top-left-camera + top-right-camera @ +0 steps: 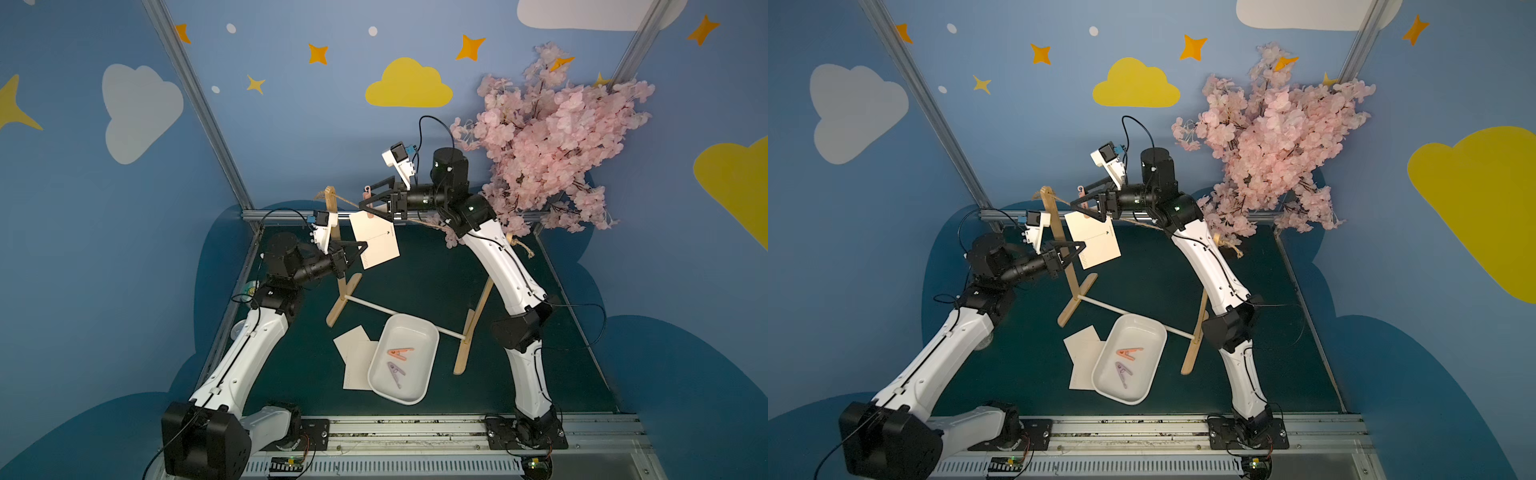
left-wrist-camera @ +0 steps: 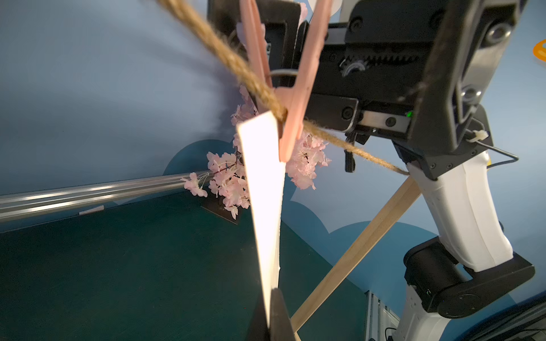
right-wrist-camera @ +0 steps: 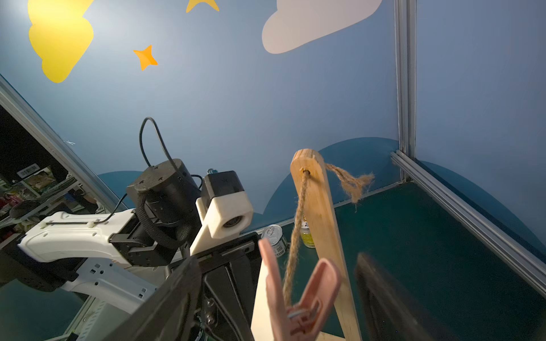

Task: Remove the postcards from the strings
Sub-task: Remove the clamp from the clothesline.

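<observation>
Blue star-painted walls behind; my left gripper (image 1: pixel 365 246) pinches the cream paper postcard (image 1: pixel 376 243) hanging from tan jute twine (image 3: pixel 295 236) far left, right gripper (image 1: pixel 363 198) spread around its pink plastic peg (image 2: pixel 298 97); printing unreadable.

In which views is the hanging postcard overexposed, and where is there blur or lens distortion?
Left wrist view: the hanging postcard is washed out to plain white, and the twine near the lens is soft. Right wrist view: one finger of the right tool is a dark smear. In both top views: dim light, and the wall posts splay outward, a wide-angle effect.
</observation>
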